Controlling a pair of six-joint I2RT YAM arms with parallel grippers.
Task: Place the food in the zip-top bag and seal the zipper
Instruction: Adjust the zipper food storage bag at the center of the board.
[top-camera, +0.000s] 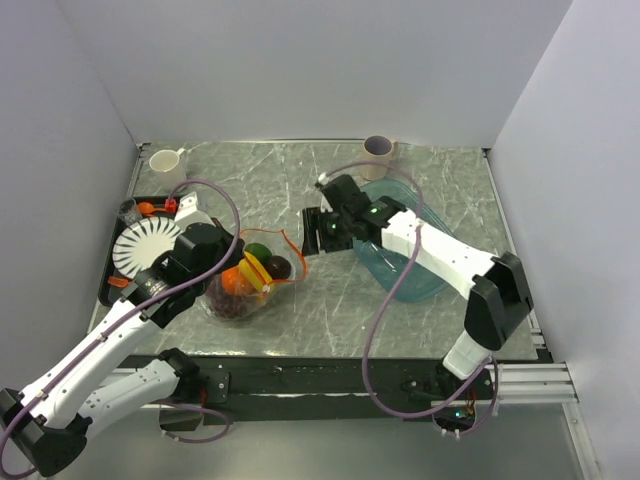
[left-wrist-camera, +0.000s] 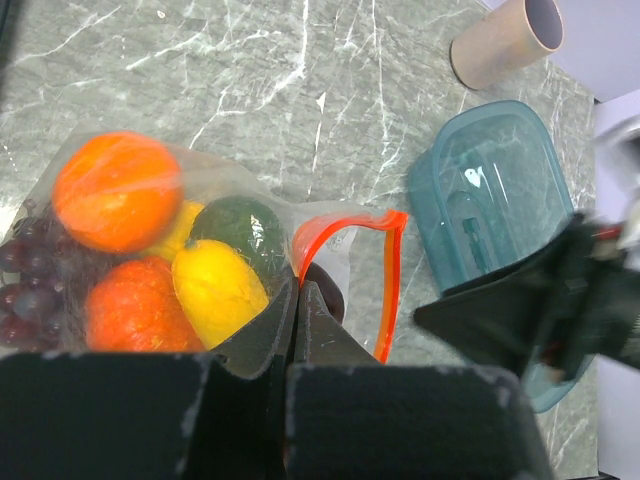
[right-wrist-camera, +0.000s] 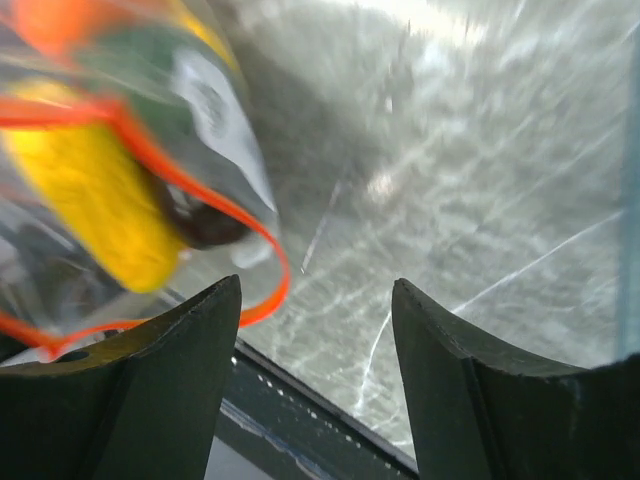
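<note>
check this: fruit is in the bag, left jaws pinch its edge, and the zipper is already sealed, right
No: the zipper is not sealed. The left wrist view shows its orange strip gaping in an open loop. The rest stands: fruit in the bag, left jaws pinching its edge.

Grey-green marbled table (top-camera: 300, 180), clear zip-top bag (top-camera: 245, 285) resting near left of centre, teal bowl (top-camera: 420, 280) to the right, beige cup (top-camera: 379, 152) far centre-right, white mug (top-camera: 165, 160) far left, black tray (top-camera: 106, 285) along the left edge.
</note>
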